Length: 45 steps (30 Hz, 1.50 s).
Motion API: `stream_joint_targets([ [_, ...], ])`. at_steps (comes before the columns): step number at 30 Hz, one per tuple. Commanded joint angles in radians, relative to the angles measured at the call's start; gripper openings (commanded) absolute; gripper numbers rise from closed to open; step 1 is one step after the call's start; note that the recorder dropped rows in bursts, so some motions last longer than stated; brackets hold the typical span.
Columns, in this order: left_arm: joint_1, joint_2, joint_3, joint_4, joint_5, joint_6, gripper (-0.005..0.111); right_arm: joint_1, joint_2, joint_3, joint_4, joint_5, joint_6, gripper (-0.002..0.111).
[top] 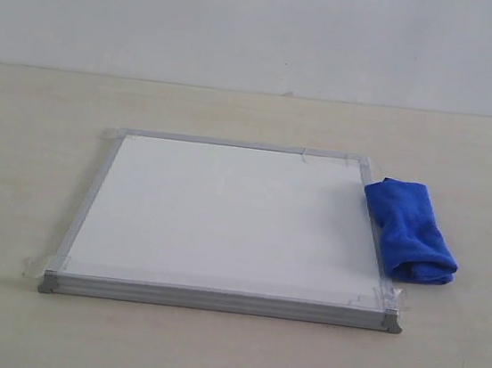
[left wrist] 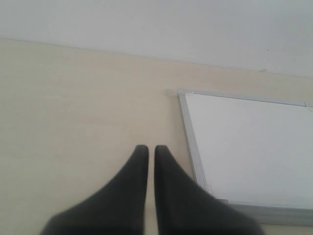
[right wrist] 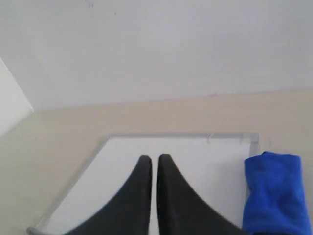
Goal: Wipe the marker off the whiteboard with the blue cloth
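Whiteboard (top: 223,222): lay flat on the pale table (top: 208,350), near edge towards the exterior camera; silver-grey frame, grey plastic corners, clear tape bits at the corners.
Board surface: showed plain white in all three views.
Blue cloth (top: 411,231): a thick rolled bundle at the board's right edge in the exterior view, inner side lapped onto the frame rail, the rest on the table.
Left gripper (left wrist: 147,149): dark fingers drawn together with only a thin slit between them, holding nothing; it hung above bare table, well clear of the board's frame.
Right gripper (right wrist: 151,159): fingers likewise pressed near together, empty; it was moving, clear of the board, cloth (right wrist: 271,193) apart from it.
Background: plain pale wall (top: 248,23).
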<state>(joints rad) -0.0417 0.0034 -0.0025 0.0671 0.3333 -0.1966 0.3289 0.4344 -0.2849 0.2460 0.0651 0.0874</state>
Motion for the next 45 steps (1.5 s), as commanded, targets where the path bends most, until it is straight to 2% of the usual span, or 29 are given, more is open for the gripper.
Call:
stream_joint_targets([
  [1, 0.001, -0.003, 0.003, -0.003, -0.003, -0.009, 0.004, -0.1, -0.197, 0.159, -0.001, -0.105, -0.015, 0.0],
  [7, 0.001, -0.003, 0.003, -0.003, -0.003, -0.009, 0.004, -0.225, -0.329, 0.285, -0.001, -0.106, -0.015, 0.0],
  [11, 0.001, -0.003, 0.003, -0.003, -0.003, -0.009, 0.004, -0.266, -0.355, 0.285, -0.001, -0.085, -0.047, 0.0],
  [15, 0.001, -0.003, 0.003, -0.003, -0.003, -0.009, 0.004, -0.273, -0.355, 0.285, -0.001, -0.046, -0.144, 0.0],
  [19, 0.001, -0.003, 0.003, -0.003, -0.003, -0.009, 0.004, -0.273, -0.355, 0.285, -0.001, 0.072, -0.3, 0.0],
  [25, 0.001, -0.003, 0.003, -0.003, -0.003, -0.009, 0.004, -0.3, -0.355, 0.285, -0.004, 0.248, -0.325, 0.0],
  [45, 0.001, -0.003, 0.003, -0.003, -0.003, -0.009, 0.004, -0.3, -0.355, 0.285, -0.004, 0.247, -0.321, 0.0],
])
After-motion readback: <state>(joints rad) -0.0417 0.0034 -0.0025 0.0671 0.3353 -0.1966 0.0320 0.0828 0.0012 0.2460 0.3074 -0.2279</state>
